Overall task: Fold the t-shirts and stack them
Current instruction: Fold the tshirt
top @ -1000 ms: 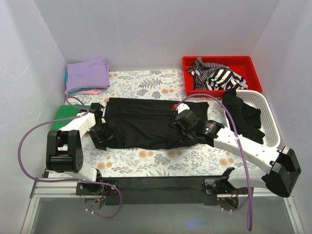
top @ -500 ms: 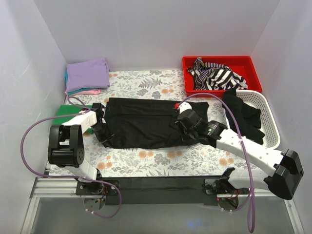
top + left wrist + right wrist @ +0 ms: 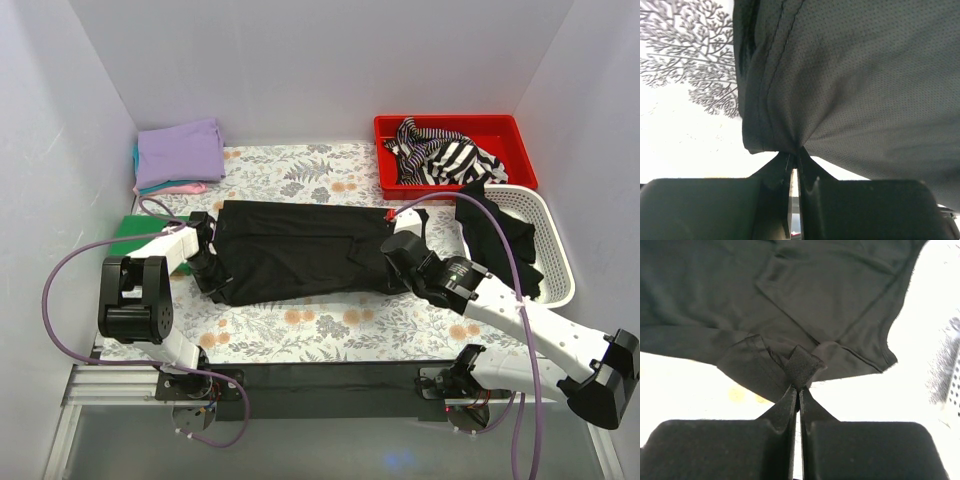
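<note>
A flower-printed worktop (image 3: 320, 325) carries everything, and the black short-sleeved fabric t-shirt (image 3: 300, 250) lies spread across its middle, long side running left to right, a little rumpled along the near hem. At the right edge sits a white perforated plastic basket (image 3: 562, 262) with a black garment (image 3: 495, 235) draped over its left rim. In the far right corner stands a red plastic tray (image 3: 450, 121) holding a black-and-white striped cloth (image 3: 450, 155). The far left corner holds a pile of folded shirts: a lavender one (image 3: 180, 152) on top, with a teal edge (image 3: 136, 160) and a pink edge (image 3: 185, 187) showing beneath. A folded green shirt (image 3: 135, 232) lies at the left edge, just beside the left arm. The left gripper (image 3: 215, 283) is at the black t-shirt's (image 3: 865, 75) left end, its fingers (image 3: 807, 172) pressed together on the fabric's edge. The right gripper (image 3: 397, 265) is at the right end, near the basket, fingers (image 3: 815, 415) clamped on a small raised fold of the black t-shirt's (image 3: 740, 290) near hem.
</note>
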`<state>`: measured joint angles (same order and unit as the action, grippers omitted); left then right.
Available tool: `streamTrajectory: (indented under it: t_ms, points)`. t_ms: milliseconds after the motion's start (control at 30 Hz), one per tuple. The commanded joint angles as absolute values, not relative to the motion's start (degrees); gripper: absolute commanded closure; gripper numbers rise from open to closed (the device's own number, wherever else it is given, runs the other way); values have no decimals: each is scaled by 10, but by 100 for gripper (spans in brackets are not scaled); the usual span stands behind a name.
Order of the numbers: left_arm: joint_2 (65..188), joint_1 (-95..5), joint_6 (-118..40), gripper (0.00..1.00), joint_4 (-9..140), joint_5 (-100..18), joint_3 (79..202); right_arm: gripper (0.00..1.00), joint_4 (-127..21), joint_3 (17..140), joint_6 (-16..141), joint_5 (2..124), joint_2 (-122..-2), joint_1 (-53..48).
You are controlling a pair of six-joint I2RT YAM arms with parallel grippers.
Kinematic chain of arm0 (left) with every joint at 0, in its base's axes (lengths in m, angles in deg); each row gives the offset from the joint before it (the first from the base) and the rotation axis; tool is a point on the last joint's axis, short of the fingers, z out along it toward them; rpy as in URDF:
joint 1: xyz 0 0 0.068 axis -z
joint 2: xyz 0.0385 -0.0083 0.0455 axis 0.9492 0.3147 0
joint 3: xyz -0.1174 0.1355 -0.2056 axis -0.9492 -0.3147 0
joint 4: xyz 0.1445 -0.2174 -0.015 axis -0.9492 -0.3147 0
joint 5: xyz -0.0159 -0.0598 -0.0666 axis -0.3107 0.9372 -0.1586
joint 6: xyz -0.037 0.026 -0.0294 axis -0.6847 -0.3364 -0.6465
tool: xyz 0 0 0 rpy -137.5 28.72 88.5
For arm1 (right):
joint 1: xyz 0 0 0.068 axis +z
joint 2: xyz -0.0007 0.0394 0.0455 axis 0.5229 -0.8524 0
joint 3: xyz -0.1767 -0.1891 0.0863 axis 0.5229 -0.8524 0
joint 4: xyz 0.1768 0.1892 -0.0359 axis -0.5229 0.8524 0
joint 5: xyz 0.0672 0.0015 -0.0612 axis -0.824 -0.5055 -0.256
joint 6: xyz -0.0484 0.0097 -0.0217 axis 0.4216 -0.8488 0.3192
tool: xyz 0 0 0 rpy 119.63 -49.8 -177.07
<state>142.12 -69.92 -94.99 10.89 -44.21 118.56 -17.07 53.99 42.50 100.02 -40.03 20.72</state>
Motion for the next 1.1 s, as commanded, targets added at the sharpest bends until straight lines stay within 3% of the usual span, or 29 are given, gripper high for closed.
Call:
streamTrajectory:
  t_ms: [0,267,600,1067]
  points:
    - [1405,-696,-942,100,90,-471,1216,97,-145,537,381,1058,-397,207]
    - [1429,-702,-927,100,68,-530,1277,99,-114,530,345,1126,-411,197]
    - [1470,-706,-905,100,88,-511,1354,99,-110,524,337,1159,-441,167]
    - [1555,-707,-885,100,120,-495,1454,99,-240,567,434,1178,-510,139]
